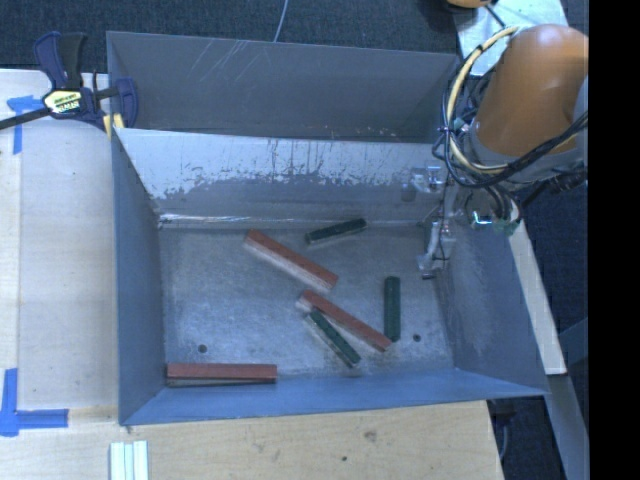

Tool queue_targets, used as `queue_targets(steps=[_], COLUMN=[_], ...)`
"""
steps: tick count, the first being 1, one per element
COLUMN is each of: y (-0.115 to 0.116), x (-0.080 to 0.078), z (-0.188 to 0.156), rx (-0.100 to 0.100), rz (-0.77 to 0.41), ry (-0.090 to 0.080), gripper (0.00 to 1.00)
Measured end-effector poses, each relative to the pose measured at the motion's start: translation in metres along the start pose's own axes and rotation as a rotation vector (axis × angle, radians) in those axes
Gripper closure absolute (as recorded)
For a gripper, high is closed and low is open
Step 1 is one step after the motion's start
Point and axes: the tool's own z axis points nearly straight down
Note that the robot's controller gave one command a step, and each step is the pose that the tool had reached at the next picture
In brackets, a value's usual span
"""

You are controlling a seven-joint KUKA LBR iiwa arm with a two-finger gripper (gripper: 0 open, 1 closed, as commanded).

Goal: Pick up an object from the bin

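The arm's orange cover [530, 93], smooth and domed, stood closest to the lens at the far right, with cables [462, 118] looped beside it. Below it sat the grey metal bin [290, 88], its sloping walls scuffed and its floor dull and speckled.

Three flat, straight-edged red-brown bars lay on that floor. The near-left bar [221, 373] rested along the near wall and the centre bar [290, 258] lay slantwise. The slanted bar [345, 320] touched the lower green stick [333, 338] alongside it. Two more slim, dark green sticks lay alone: the far green stick [336, 231] and the right green stick [392, 308].

The gripper [435, 253] hung beside the right wall with nothing seen in it. Whether it was wide or narrow could not be told.

The right green stick, lying just near and left of the gripper and clear of everything else, looked the easiest pick. It ran near to far, so the grasp would best close across it from left and right, over its middle and low to the floor. Being thin and smooth-looking, it might well slip or roll.
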Motion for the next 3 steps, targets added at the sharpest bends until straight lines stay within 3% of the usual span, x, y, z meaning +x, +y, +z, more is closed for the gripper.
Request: queue_targets(steps=[1, 2, 3], y=[0.0, 0.022, 0.065], x=[-0.002, 0.026, 0.004], z=[-0.005, 0.054, 0.121], rx=[0.001, 0.001, 0.0], rz=[-0.002, 0.018, 0.013], ry=[-0.008, -0.012, -0.013], gripper=[0.0, 0.0, 0.0])
